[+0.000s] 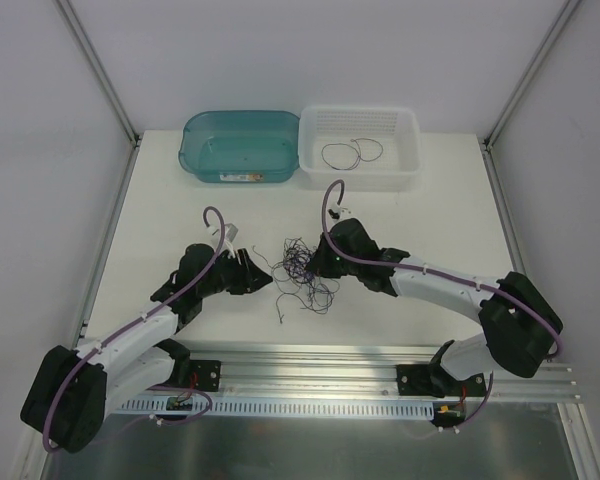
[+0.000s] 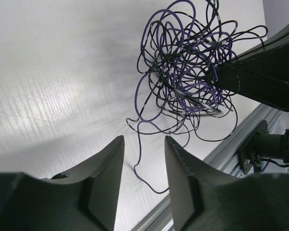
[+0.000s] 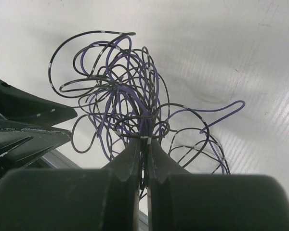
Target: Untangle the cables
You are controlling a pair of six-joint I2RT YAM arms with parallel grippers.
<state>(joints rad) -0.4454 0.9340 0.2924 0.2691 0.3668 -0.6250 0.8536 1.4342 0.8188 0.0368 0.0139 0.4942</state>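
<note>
A tangle of thin black and purple cables (image 1: 302,272) lies on the white table between the arms. My right gripper (image 1: 318,262) is shut on several strands of the tangle (image 3: 130,106), pinched between its fingertips (image 3: 143,142). My left gripper (image 1: 265,277) is open and empty, just left of the tangle; in the left wrist view the tangle (image 2: 188,62) lies ahead and to the right of its fingers (image 2: 111,159), with one purple strand (image 2: 137,154) trailing between them. One loosely looped cable lies in the white basket.
A teal bin (image 1: 240,146) and a white perforated basket (image 1: 360,125) stand side by side at the table's back. An aluminium rail (image 1: 320,375) runs along the near edge. Frame posts stand at both back corners.
</note>
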